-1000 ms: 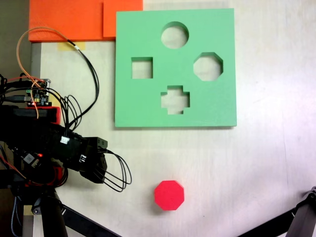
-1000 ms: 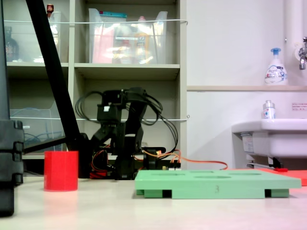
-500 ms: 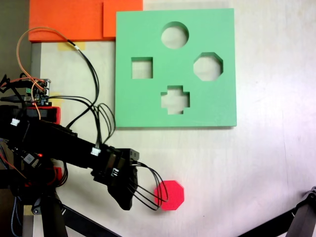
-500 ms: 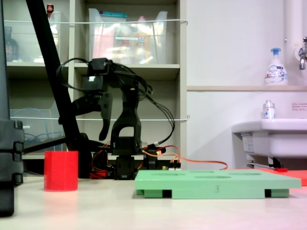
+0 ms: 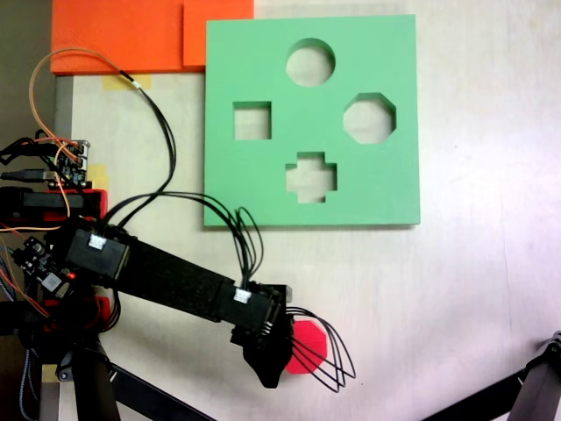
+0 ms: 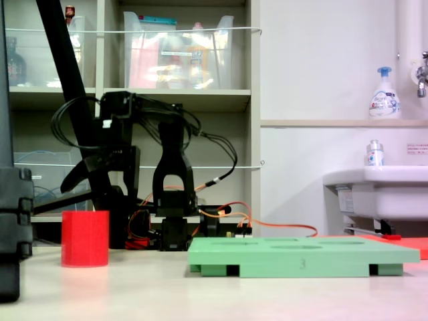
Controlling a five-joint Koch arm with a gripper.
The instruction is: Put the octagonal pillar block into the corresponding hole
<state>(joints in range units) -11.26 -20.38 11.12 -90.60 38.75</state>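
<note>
The octagonal pillar block [image 5: 311, 342] is a bright red foam prism standing on the pale table near the front edge; it shows at the left in a fixed view from the side [image 6: 85, 239]. My black gripper [image 5: 273, 358] hangs over the block's left part and hides that side of it. From the side, the gripper [image 6: 95, 195] hovers just above the block with its jaws spread open and nothing between them. The green foam board [image 5: 263, 189] lies flat farther back, and its eight-sided hole [image 5: 369, 117] is at the right of the board and holds nothing.
The board also has a round cutout [image 5: 310, 61], a square one [image 5: 252, 120] and a cross-shaped one [image 5: 310, 176]. Orange foam sheets [image 5: 123, 35] lie at the back left. Loose cables [image 5: 158, 114], a circuit board [image 5: 66, 162] and dark tripod legs [image 5: 526, 395] border the table.
The arm has swung out from its folded pose at the left and stretched toward the red block, so the gripper now hangs over it. The block and the board have stayed put.
</note>
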